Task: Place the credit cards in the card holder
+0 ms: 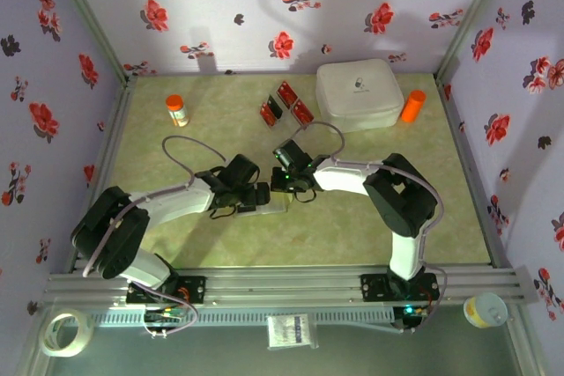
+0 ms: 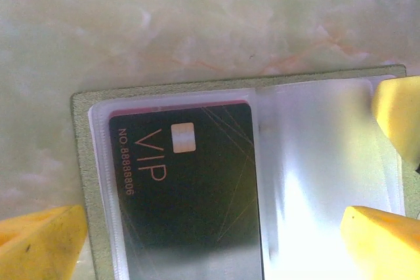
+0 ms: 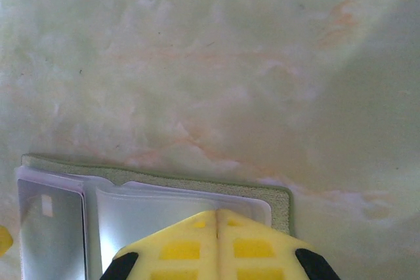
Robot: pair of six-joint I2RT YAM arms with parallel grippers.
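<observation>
Open holder: left gripper, jaws spread, straddled the sleeved card; right gripper, jaws pressed together, apparently pinned the holder flat.

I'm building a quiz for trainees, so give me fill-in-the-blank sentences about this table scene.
The dark card inside the card holder reads ____.
____ red credit cards lie beside the white box.
The white box sits between those cards and an ____ cylinder.
Missing words: VIP; three; orange.
</observation>
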